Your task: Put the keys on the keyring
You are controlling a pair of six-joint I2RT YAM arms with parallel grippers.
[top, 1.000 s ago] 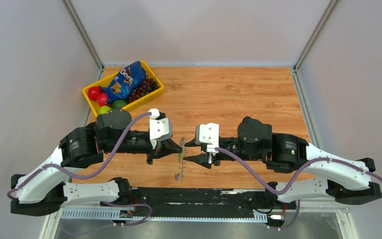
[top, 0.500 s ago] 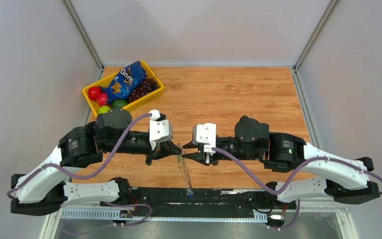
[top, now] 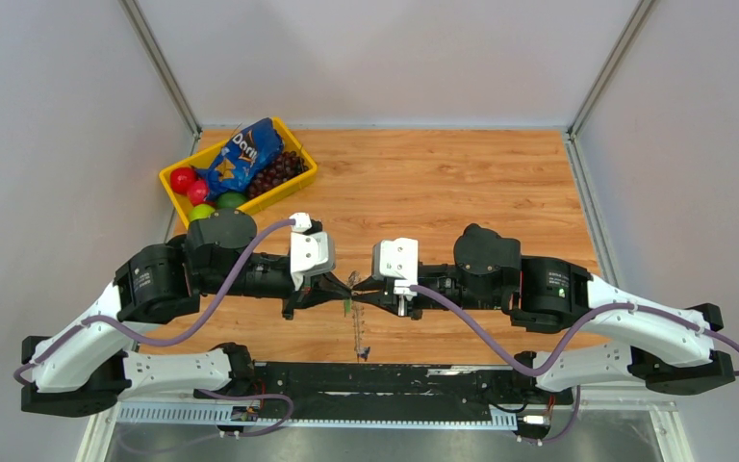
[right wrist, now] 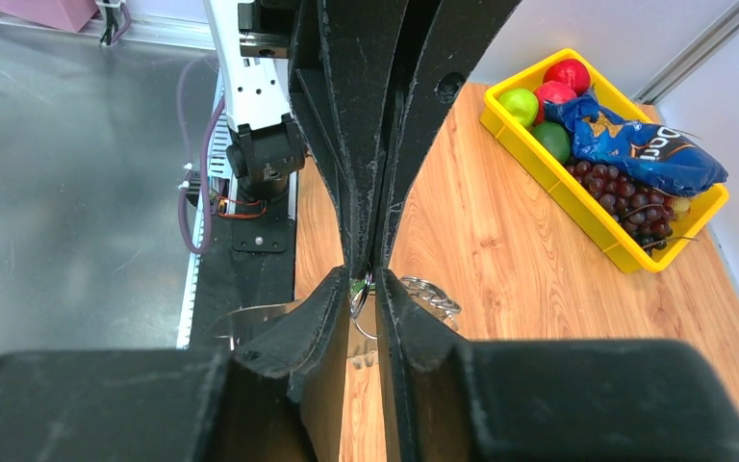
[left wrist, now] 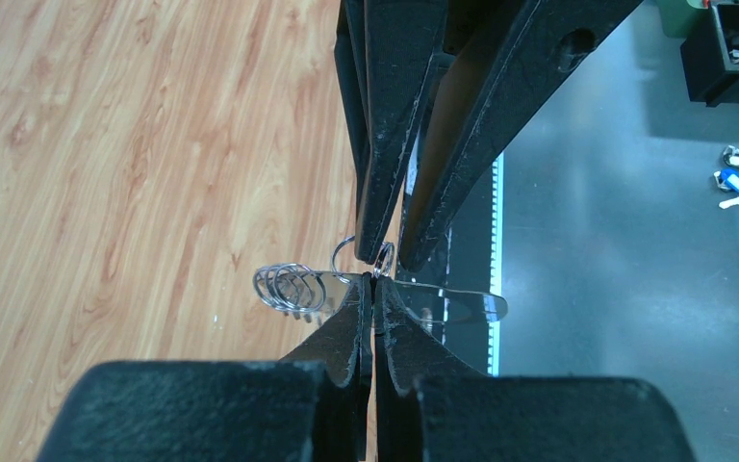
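Right gripper point(right wrist: 366, 289) narrowed, now meeting left gripper point(left wrist: 373, 289) at keyring point(top: 358, 332).

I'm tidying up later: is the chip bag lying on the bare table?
No, the blue chip bag lies in the yellow tray beside the fruit.

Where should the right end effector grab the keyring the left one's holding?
On the keyring, probably pinch the small loop above the left end effector's shut tips. Come head-on from the opposite side, a finger on each face: from there the thin wire shows edge-on.
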